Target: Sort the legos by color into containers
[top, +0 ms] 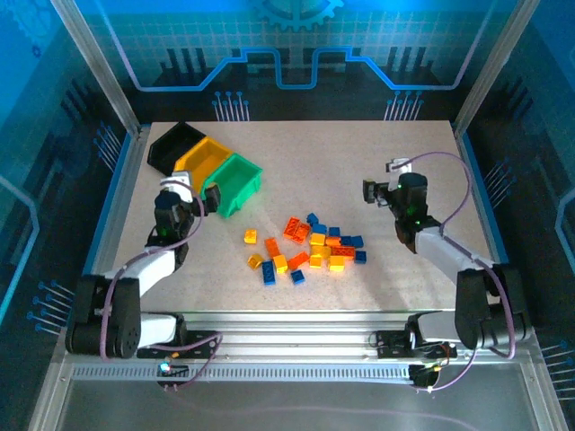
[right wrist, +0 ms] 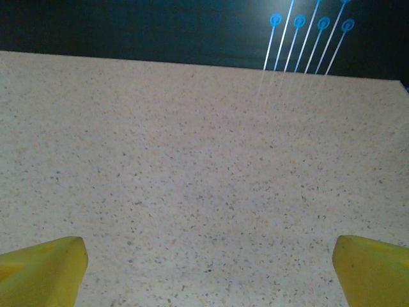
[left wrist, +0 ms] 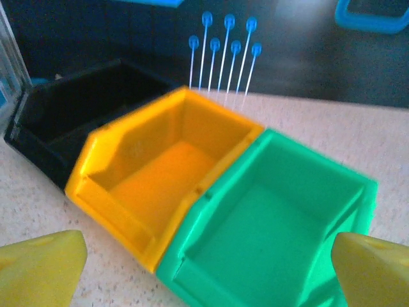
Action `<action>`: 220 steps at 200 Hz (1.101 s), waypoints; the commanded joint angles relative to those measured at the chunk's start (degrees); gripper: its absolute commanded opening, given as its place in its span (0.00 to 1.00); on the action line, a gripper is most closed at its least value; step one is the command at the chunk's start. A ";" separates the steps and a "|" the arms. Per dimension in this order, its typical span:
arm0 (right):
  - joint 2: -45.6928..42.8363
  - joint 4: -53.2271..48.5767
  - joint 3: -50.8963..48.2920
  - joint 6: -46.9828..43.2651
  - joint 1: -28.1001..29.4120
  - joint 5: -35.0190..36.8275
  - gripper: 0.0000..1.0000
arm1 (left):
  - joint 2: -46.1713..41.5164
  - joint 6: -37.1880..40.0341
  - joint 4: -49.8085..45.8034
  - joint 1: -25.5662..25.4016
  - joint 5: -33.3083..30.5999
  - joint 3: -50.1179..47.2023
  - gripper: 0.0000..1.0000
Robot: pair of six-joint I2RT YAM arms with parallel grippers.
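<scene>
Just ahead of the left gripper [top: 208, 197], jaws wide and holding nothing, the black bin [left wrist: 64, 115], yellow bin [left wrist: 153, 179] and green bin [left wrist: 268, 217] sit side by side, touching. The legos [top: 316, 241] are scattered between it and the right gripper [top: 370, 191], which is also spread wide, empty, over the table [right wrist: 192, 160].

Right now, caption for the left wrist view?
Open left gripper faces the black bin, yellow bin and green bin, side by side.
</scene>
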 commanded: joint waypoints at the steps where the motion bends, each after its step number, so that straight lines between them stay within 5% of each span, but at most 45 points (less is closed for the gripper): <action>1: -2.26 -3.37 0.00 2.64 5.90 13.71 1.00 | -4.32 -5.39 1.15 0.49 -1.97 -0.15 0.99; 23: -2.60 -11.11 3.95 22.05 5.91 23.10 1.00 | -6.48 -16.45 7.82 0.79 -8.31 -2.37 0.99; 38: -1.18 -29.86 10.53 41.52 1.41 14.54 1.00 | -9.81 -34.85 0.07 1.08 -15.82 -3.27 0.99; 49: 1.37 -27.91 11.44 39.38 -1.97 0.09 1.00 | -12.66 -51.63 -11.61 2.31 -20.40 -2.87 0.99; 59: 3.13 -26.08 11.03 40.38 -1.50 -3.16 1.00 | -14.32 -60.03 -16.82 3.63 -19.59 -3.04 0.99; 88: 7.01 -23.63 14.13 37.43 7.50 -5.52 1.00 | -14.48 -54.62 -3.13 4.07 -11.67 -7.25 0.99; 111: 13.99 -29.77 23.53 38.73 15.10 -7.01 1.00 | -16.64 -55.20 -14.25 4.40 -8.06 -3.50 0.99; 157: 28.53 -32.59 37.46 55.21 27.85 -7.24 0.98 | -17.41 -50.34 -32.14 4.60 -0.08 5.88 0.99; 220: 47.28 -37.48 61.61 70.40 36.22 -3.99 0.95 | -18.05 -50.27 -40.69 4.60 3.11 9.57 0.99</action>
